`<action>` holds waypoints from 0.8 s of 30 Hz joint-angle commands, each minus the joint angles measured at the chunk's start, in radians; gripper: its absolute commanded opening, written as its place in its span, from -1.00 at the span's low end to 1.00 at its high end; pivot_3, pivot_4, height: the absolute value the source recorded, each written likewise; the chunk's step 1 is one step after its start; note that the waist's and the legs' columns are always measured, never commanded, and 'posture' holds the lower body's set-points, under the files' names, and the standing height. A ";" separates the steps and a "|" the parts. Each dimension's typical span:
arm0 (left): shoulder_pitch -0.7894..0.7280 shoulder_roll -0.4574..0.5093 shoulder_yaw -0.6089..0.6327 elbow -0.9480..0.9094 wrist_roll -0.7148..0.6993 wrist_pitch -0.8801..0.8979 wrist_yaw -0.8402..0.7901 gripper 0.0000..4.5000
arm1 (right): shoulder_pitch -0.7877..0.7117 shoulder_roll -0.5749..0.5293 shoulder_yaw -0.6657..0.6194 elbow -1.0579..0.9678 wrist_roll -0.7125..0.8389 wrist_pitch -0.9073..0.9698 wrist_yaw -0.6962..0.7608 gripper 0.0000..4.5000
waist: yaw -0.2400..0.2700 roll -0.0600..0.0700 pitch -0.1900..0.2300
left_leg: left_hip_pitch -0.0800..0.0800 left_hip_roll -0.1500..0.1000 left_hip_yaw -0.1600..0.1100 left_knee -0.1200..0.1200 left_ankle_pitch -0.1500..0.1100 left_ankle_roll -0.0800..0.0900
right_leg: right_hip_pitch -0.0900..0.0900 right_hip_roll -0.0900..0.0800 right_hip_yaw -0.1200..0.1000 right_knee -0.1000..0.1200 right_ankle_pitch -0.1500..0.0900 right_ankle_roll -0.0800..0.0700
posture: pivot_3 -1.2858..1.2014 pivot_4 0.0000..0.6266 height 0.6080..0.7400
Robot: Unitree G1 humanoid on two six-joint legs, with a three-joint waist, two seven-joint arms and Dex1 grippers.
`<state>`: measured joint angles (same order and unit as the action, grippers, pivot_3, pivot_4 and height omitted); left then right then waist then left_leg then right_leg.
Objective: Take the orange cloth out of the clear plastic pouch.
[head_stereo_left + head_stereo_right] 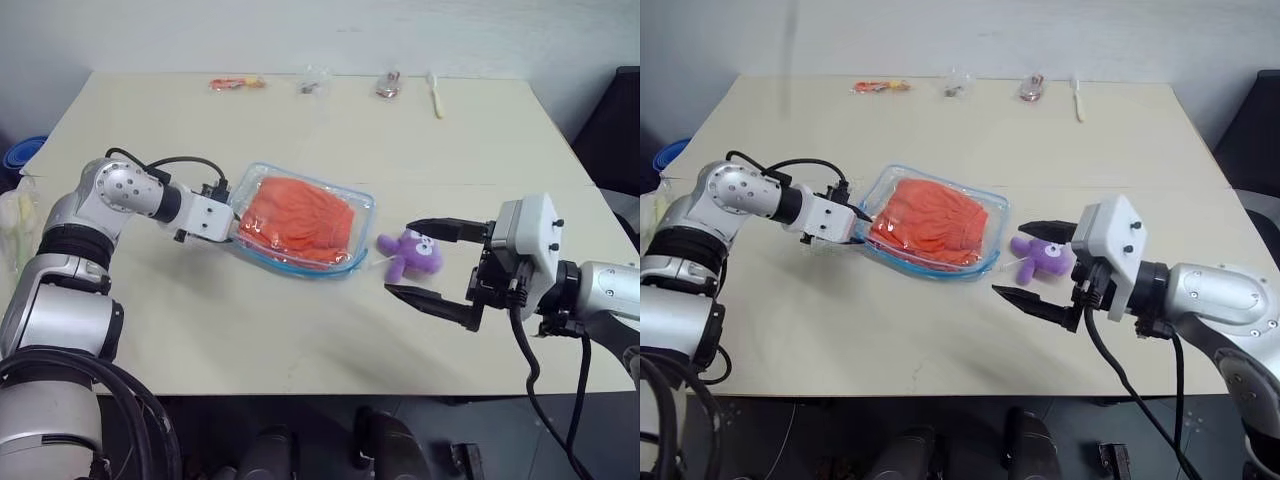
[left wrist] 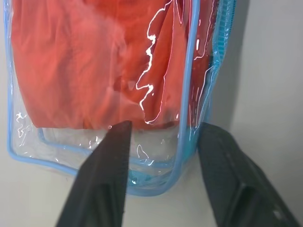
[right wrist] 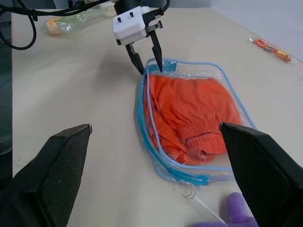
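The clear plastic pouch [image 1: 362, 204], trimmed in light blue, lies flat at the table's middle with the orange cloth [image 1: 300, 220] bunched inside it. My left gripper [image 1: 238, 225] is at the pouch's left corner. In the left wrist view its black fingers [image 2: 111, 161] stand on either side of the blue edge, with a gap still between them. My right gripper [image 1: 400, 259] hovers wide open to the right of the pouch, just above the table, with nothing in it.
A purple plush toy [image 1: 412, 254] lies between the pouch and my right gripper. Along the far edge sit an orange packet [image 1: 237, 83], two small clear wrappers [image 1: 313, 84] and a white stick [image 1: 436, 97]. A blue object [image 1: 20, 155] stands off the table's left.
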<state>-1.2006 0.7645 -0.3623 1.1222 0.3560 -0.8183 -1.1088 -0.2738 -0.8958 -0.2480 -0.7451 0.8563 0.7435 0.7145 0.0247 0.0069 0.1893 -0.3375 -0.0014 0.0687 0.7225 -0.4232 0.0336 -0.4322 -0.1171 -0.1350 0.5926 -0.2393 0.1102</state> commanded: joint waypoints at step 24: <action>0.547 0.190 0.068 -1.362 -0.122 1.549 0.015 -0.98 | 0.078 -0.028 -0.013 -0.034 -0.038 -0.055 0.035 1.00 | 0.001 0.000 0.000 | 0.002 0.002 -0.008 0.001 0.000 0.000 | 0.003 0.001 0.003 0.000 0.000 0.000 | 0.03 -0.52 1.00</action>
<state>-0.6546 0.9609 -0.3012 -0.2268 0.1877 0.7054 -1.1604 -0.1813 -0.9296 -0.2436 -0.7716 0.8080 0.7111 0.7492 0.0262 0.0072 0.1894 -0.3352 0.0005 0.0606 0.7240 -0.4233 0.0335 -0.4294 -0.1163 -0.1322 0.5923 -0.2391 0.1101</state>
